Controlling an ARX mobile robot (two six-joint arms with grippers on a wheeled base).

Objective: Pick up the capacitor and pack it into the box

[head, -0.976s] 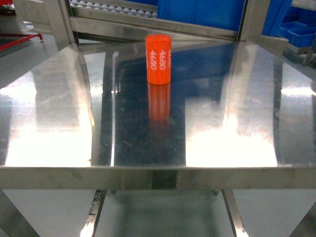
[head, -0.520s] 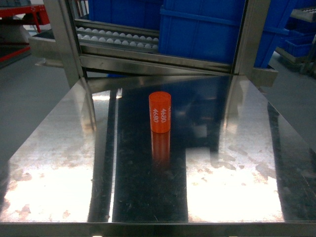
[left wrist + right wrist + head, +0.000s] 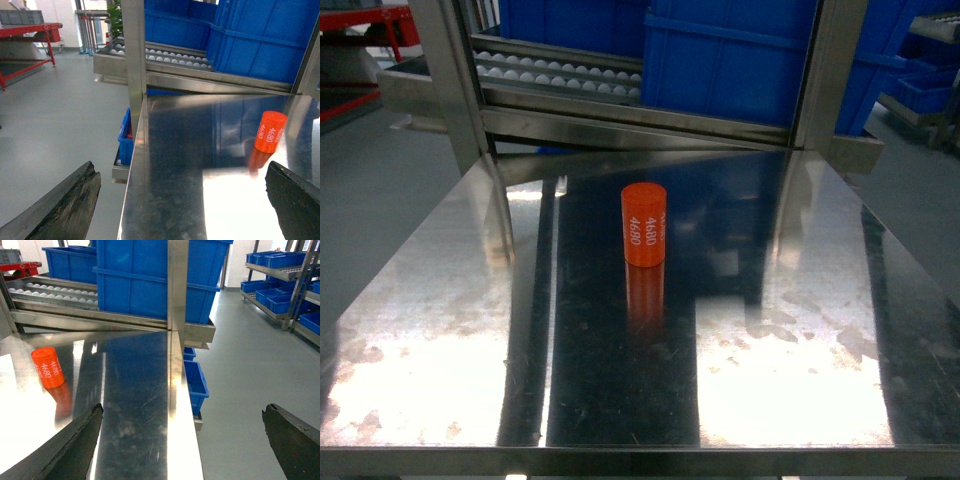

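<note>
Right now the orange capacitor (image 3: pixel 644 225) stands upright, alone, mid-worktop (image 3: pixel 800 360), its white "4680" print showing. Both grippers sit spread wide: the left gripper (image 3: pixel 180 200) hangs over the worktop's left edge, the right gripper (image 3: pixel 185 440) over its right edge, each well apart from the capacitor. Blue bins (image 3: pixel 730 60) sit on the rack behind.

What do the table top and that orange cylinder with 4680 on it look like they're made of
The table top looks like polished stainless steel: mirror-like, reflecting the cylinder and lights, with smudges. The orange cylinder has a matte, even orange skin with white print, probably plastic or a wrap; hard to say which.
</note>
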